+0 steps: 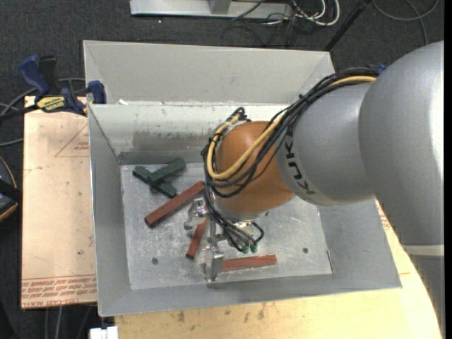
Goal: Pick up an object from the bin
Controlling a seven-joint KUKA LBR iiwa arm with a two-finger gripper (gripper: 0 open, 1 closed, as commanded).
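Short bar [194,244], red-brown, lies tilted on the floor of the bin [106,189], between the fingers [211,266]. The fingers are spread, one metal tip at the bar's upper end and the other just past its lower end; whether either touches it I cannot tell. Far left of the fingers and up lies a dark green angled piece [161,175]. Nearer, up-left of them, a long bar [173,203] slants, its upper end close to the upper tip. To their right a third bar [248,261] lies flat, its left end beside the lower tip.
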